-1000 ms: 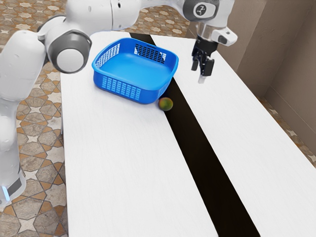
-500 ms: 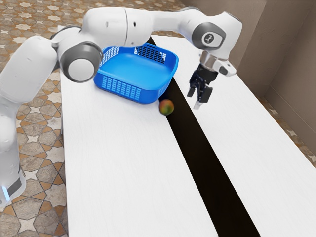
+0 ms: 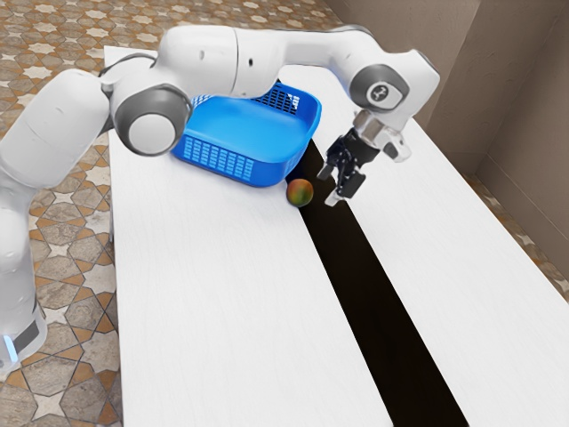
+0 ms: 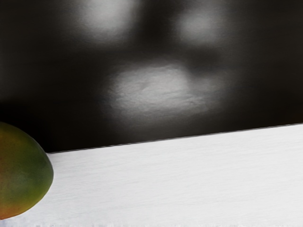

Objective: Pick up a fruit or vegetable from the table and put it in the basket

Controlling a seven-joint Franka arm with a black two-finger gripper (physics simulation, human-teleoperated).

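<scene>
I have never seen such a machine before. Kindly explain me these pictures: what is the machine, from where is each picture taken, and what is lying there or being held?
The machine is a white robot arm with a black claw. The exterior view comes from a camera at the arm's side; the wrist view comes from a camera on its hand.

The white table has a dark stripe across it. On it stands a blue basket. Beside the basket, at the stripe's edge, lies a red and green fruit, perhaps a mango. The claw is near the fruit but does not hold it.
</scene>
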